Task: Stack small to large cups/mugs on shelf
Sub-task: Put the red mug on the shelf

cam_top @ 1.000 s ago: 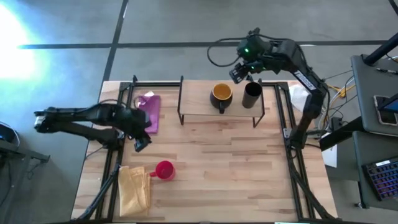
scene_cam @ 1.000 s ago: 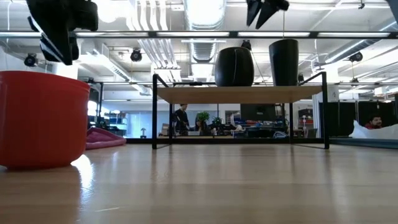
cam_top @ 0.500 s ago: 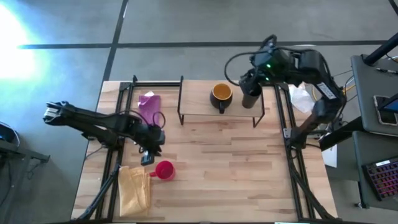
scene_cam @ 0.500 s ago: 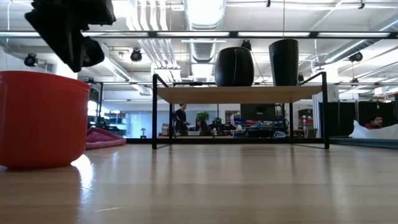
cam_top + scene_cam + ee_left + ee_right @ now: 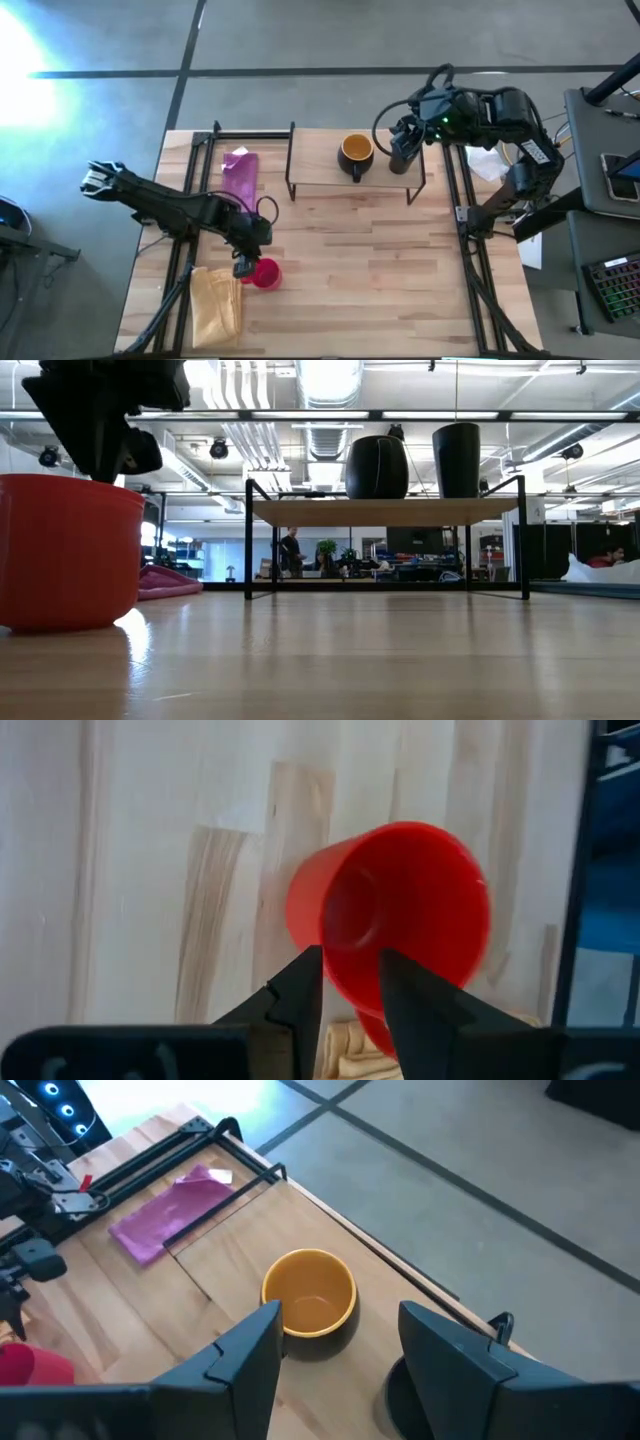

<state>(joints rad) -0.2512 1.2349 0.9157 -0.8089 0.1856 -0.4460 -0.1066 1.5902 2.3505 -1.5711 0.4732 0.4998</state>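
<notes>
I count three cups. The small red plastic mug (image 5: 265, 273) stands upright on the pale wooden tabletop (image 5: 380, 280), lower left of centre in the high view; in the low view it fills the left edge, glossy and slightly tapered. The wide mug, dark outside and yellow-orange inside (image 5: 356, 152), with its handle toward the bottom of the frame, sits on the low light-wood shelf with thin black legs (image 5: 320, 170) in the upper middle. The tall black cylindrical cup (image 5: 402, 158) stands just beside it to the right, on the same shelf.

My left gripper (image 5: 243, 266) hangs right over the red mug's left rim; my fingers (image 5: 300, 995) are parted by a narrow gap and straddle the rim, gripping nothing yet.

My right gripper (image 5: 403, 133) hovers above the black cup at the upper right, fingers partly open and empty.

One purple cloth (image 5: 240, 178) lies at the left, one tan cloth (image 5: 215, 300) at the lower left. I can read no writing on anything.
</notes>
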